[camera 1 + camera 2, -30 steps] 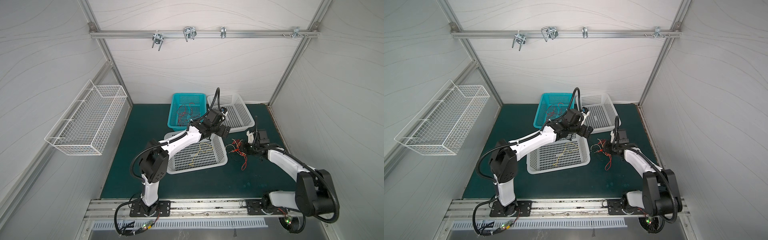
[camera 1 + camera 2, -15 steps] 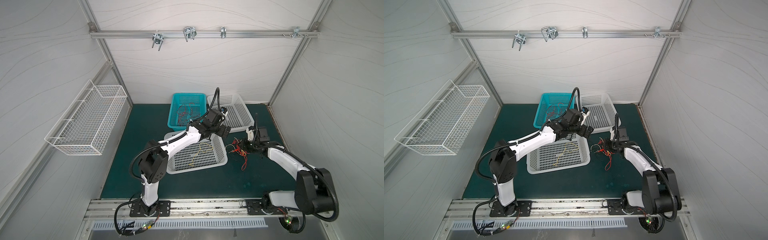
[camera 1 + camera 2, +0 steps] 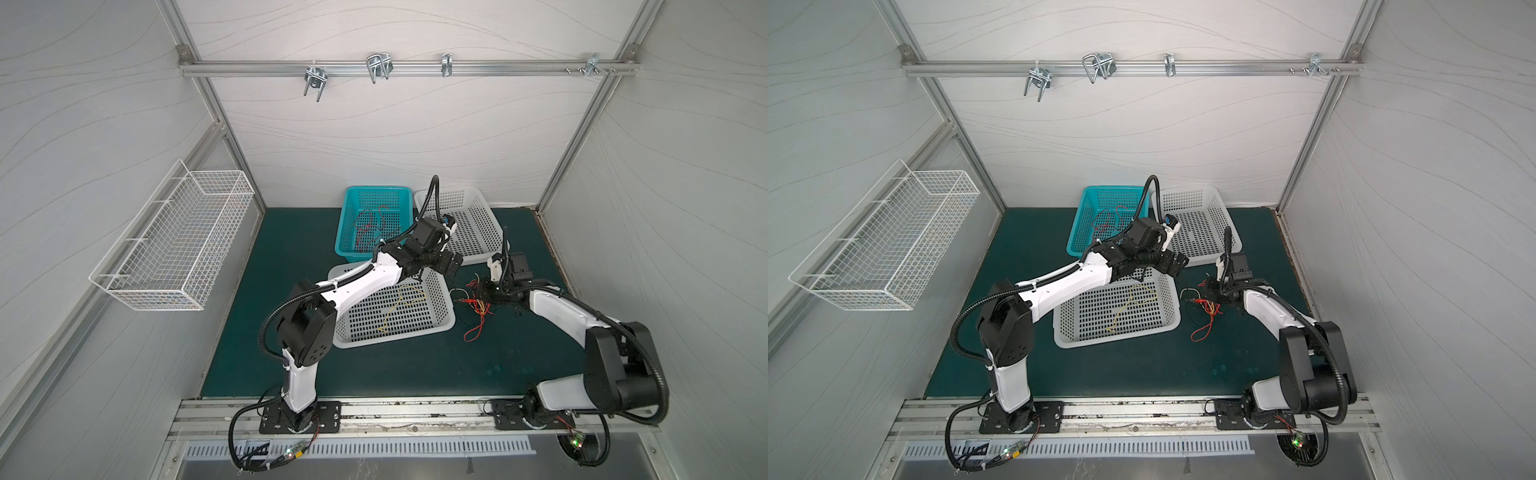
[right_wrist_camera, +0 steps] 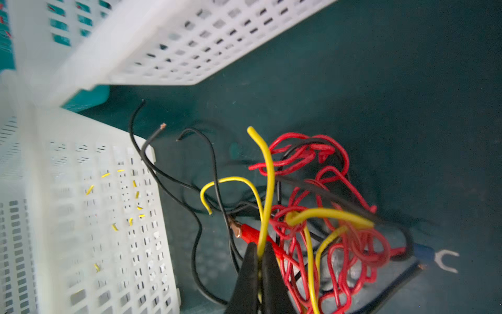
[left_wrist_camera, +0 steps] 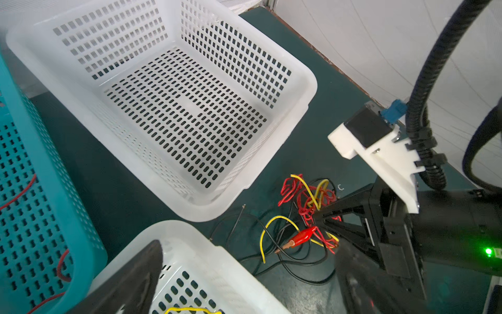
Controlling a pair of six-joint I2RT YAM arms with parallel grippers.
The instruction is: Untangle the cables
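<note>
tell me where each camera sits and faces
Both top views: high in front, looking down on the mat; left arm, right arm whole.
Left wrist: over the baskets, facing the cables and right gripper; own fingers show.
Right wrist: low, facing the cables; its shut fingers pinch a yellow cable.
Wrist views share the cables.

Green mat [image 3: 1142, 365] w/ 3 plastic baskets. Teal basket [image 3: 1108, 195] at back, red wires [image 3: 1106, 220] inside. White basket [image 3: 1187, 197] just beside it, on the right. Near basket [image 3: 1117, 337] in front of both, yellow wire [image 3: 1133, 301] lying in it. L gripper [image 3: 1178, 264] hangs above near basket's back right corner. Cables [image 3: 1206, 309], a red/yellow/black tangle, lie on mat just right of near basket, w/ R gripper [image 3: 1204, 291] at the tangle's right edge. Wire basket [image 3: 884, 249] on left wall.
</note>
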